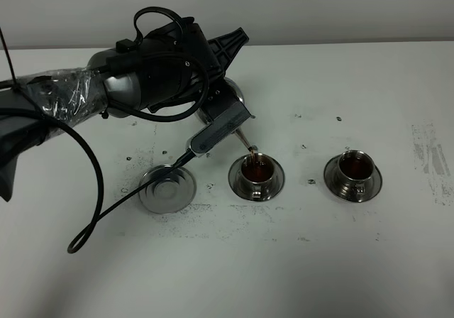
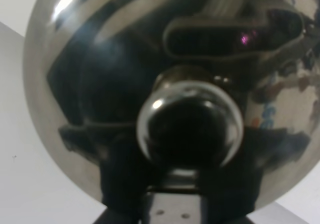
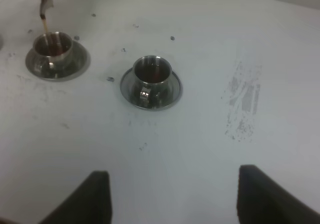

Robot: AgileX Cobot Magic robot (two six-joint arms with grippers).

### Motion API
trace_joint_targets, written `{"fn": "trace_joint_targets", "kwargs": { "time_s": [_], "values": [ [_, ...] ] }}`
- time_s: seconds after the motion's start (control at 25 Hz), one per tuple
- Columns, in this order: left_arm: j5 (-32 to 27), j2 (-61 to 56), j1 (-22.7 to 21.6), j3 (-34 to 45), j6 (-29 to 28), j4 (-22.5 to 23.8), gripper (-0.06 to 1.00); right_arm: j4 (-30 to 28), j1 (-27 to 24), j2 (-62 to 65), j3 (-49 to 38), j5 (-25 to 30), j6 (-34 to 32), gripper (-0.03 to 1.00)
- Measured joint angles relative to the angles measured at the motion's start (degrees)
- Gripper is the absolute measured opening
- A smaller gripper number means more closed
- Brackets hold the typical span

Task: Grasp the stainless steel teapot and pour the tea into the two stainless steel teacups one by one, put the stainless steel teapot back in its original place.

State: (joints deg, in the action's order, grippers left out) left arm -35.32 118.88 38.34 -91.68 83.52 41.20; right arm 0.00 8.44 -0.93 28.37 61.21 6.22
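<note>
The left gripper [image 1: 225, 99], clenched on the teapot [image 1: 230, 94] at frame centre, pours into cup 1 [image 1: 257, 170]. Cup 2 [image 1: 355, 167], at right, holds tea. The empty saucer [image 1: 167, 189] awaits the teapot's return.

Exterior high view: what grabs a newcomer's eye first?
The left arm's teapot, tilted at centre, with a thin stream of tea falling into the middle teacup. Right of it stands the second teacup, already holding tea, and to the left an empty saucer.
</note>
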Motion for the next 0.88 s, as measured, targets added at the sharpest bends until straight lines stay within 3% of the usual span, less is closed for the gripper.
{"fn": "trace_joint_targets", "kwargs": {
  "time_s": [0.88],
  "values": [
    [0.2, 0.0, 0.5, 0.0, 0.0, 1.5, 0.17, 0.0, 0.0, 0.0, 0.0, 0.0, 0.0, 0.52]
  ]
}}
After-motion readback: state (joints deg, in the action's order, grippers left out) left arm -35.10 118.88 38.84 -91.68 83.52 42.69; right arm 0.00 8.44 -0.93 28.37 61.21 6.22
